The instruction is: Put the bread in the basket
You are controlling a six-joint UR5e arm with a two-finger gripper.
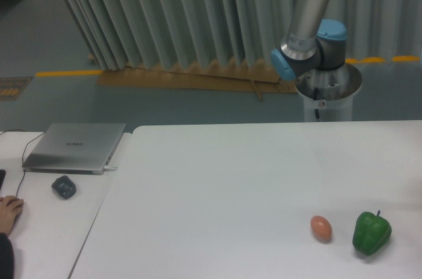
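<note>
While only the arm (310, 22) shows, bread and fingers stay unseen.

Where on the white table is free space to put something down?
Bare from the table's left edge across to the brown egg, and along the far edge. The only crowded spot is the near right corner, with egg and green pepper.

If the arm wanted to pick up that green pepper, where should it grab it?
Probably from straight above, fingers closing across the bulging sides of the green pepper. It sits upright with its thin stem on top, too slight to hold. The brown egg to its left leaves a clear gap.
</note>
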